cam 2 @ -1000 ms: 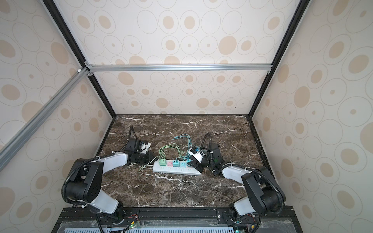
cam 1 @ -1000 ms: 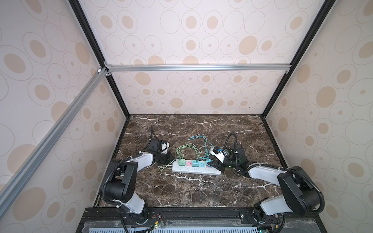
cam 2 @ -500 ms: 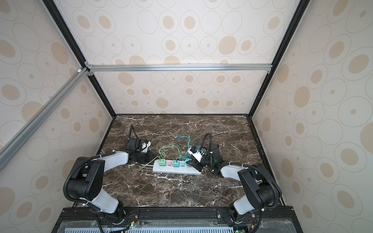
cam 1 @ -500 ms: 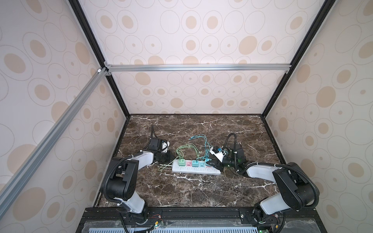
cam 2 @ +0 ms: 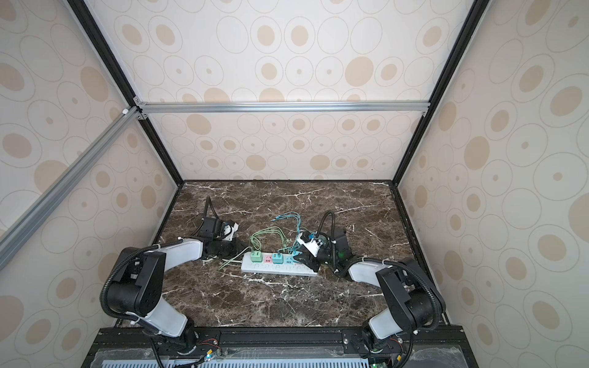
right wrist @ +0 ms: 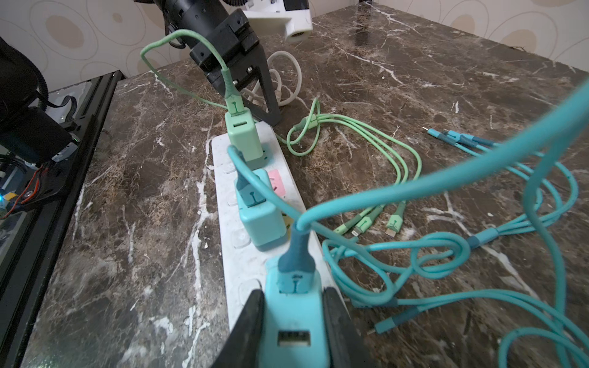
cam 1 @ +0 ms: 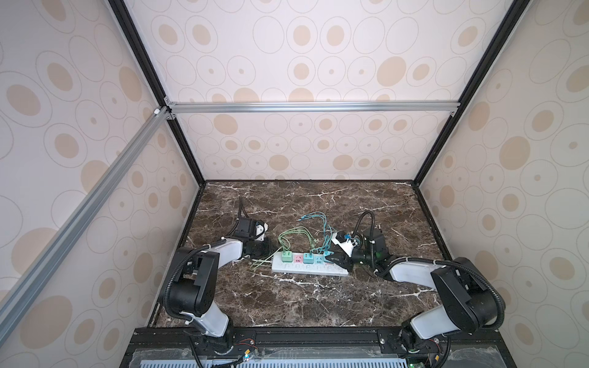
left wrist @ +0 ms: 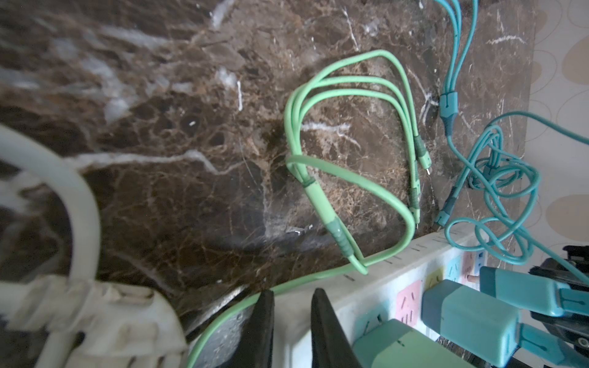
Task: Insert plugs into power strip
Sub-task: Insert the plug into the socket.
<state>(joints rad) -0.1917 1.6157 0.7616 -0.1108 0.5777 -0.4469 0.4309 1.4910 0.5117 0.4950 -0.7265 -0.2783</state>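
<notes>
The white power strip (cam 1: 310, 270) (cam 2: 280, 270) lies mid-table. A mint green plug (right wrist: 243, 137) (cam 1: 286, 256) stands in its end socket, and a teal plug (right wrist: 259, 216) (cam 1: 307, 257) stands two sockets along. My right gripper (right wrist: 294, 291) (cam 1: 330, 258) is shut on another teal plug (right wrist: 294, 318) (left wrist: 516, 286) held over the strip, with a prong showing between plug and socket. My left gripper (left wrist: 293, 293) (cam 1: 270, 253) is shut on the strip's end beside the mint plug, and white casing shows between its fingers (left wrist: 325, 328).
A white plug (left wrist: 105, 318) with a thick white cord (left wrist: 79, 197) lies beside the left gripper. Loose green cables (right wrist: 398, 153) and tangled teal cables (right wrist: 446, 255) spread behind the strip. Enclosure walls ring the marble table (cam 1: 302, 306).
The right arm's elbow has shifted slightly inward. Both grippers, the strip and the plugs look unmoved.
</notes>
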